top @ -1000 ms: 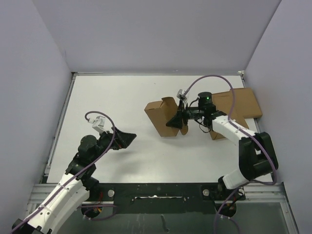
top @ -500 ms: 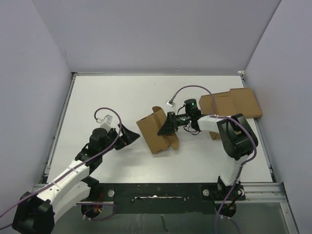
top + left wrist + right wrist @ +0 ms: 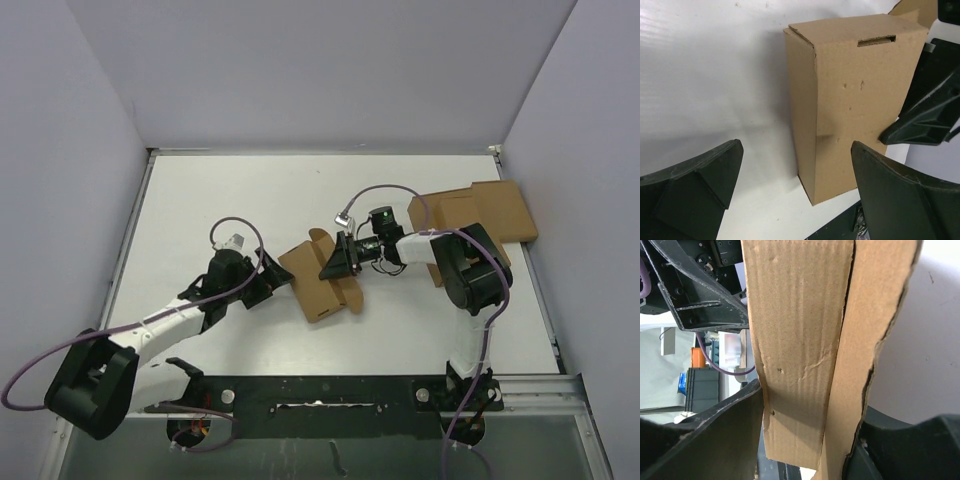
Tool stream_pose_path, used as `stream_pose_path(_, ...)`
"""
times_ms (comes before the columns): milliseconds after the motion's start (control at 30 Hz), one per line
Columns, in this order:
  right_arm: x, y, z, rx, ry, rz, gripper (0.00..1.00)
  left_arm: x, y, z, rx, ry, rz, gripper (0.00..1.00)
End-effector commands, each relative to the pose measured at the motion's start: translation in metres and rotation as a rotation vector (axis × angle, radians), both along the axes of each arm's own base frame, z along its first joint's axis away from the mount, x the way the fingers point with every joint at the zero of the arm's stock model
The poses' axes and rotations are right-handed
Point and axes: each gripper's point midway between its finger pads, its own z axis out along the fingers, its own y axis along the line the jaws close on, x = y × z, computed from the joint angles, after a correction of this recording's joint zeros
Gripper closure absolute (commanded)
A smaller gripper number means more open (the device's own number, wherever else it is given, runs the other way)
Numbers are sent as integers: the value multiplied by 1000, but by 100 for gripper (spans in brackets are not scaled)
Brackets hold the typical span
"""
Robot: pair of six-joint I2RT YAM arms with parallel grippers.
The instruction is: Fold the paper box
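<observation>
The paper box [image 3: 318,282] is a partly folded brown cardboard shape with open flaps, near the table's middle. My right gripper [image 3: 338,262] is shut on its right side. In the right wrist view the cardboard layers [image 3: 800,340] are pinched between the two dark fingers [image 3: 705,440], around my right gripper [image 3: 810,410]. My left gripper [image 3: 272,285] stands open just left of the box, apart from it. In the left wrist view the box [image 3: 855,95] shows a slit near its top and stands beyond my wide-open left gripper [image 3: 796,146]. The right gripper [image 3: 930,115] shows at the box's right edge.
A larger flat brown cardboard slab [image 3: 490,212] lies at the table's back right, behind the right arm. Grey walls enclose the white table [image 3: 220,200] on three sides. The black frame with both arm bases runs along the near edge [image 3: 320,390].
The right gripper has carried the box left and nearer. The left arm has reached right, bringing its open gripper up beside the box.
</observation>
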Motion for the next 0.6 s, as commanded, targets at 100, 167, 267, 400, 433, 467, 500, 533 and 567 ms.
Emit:
stream_pose_path(100,12,-7,-26,-124,-65,-45,54,38,-25,27,-30,-71,-7,13)
stream_pose_path(167,13,-8,-29,-134,-56,-51,54,42,-32,27,-26,-69,-19,14)
stream_pose_path(267,14,-10,-32,-150,-51,-56,53,44,-38,21,-11,-47,-32,15)
stream_pose_path(400,15,-13,-36,-182,-55,-59,51,45,-39,7,19,-3,-35,20)
stream_pose_path(433,16,-14,-37,-188,-57,-60,51,45,-38,5,25,5,-33,22)
stream_pose_path(467,17,-15,-37,-193,-61,-62,50,44,-38,2,30,13,-33,23)
stream_pose_path(500,18,-16,-39,-200,-63,-63,50,45,-37,0,36,17,-31,24)
stream_pose_path(533,19,-17,-39,-209,-68,-65,50,44,-37,-3,42,25,-34,25)
stream_pose_path(567,20,-18,-41,-219,-77,-62,50,44,-37,-5,47,30,-38,26)
